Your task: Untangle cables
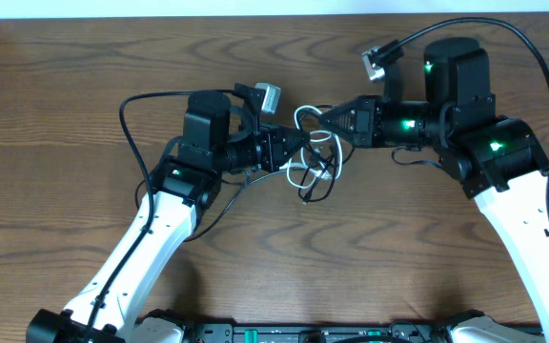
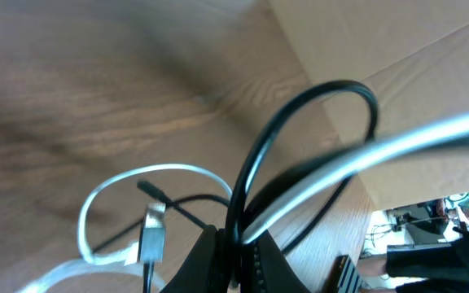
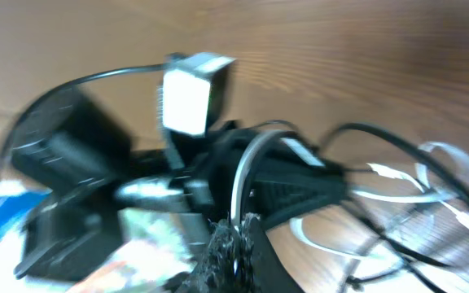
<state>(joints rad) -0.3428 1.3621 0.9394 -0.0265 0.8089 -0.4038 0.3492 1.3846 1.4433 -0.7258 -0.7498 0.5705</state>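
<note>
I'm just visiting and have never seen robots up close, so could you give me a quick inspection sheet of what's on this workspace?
Surface: brown wooden table.
Job's things: cables tangled mid-table, one white cable, one black cable.
Clutter: nothing seen.
Grippers: left gripper shut on the cables, both cords emerging between its fingers; right gripper shut on the white cable.
Cables: thick black arm wires loop beside each arm.
Surroundings: tan cardboard panel beside the table; rest blurred.

White cable (image 1: 299, 115) and black cable (image 1: 318, 187) on brown wood-grain table (image 1: 65, 114) (robot arms (image 1: 151, 238) black-and-white, green lights (image 1: 406, 125))
</note>
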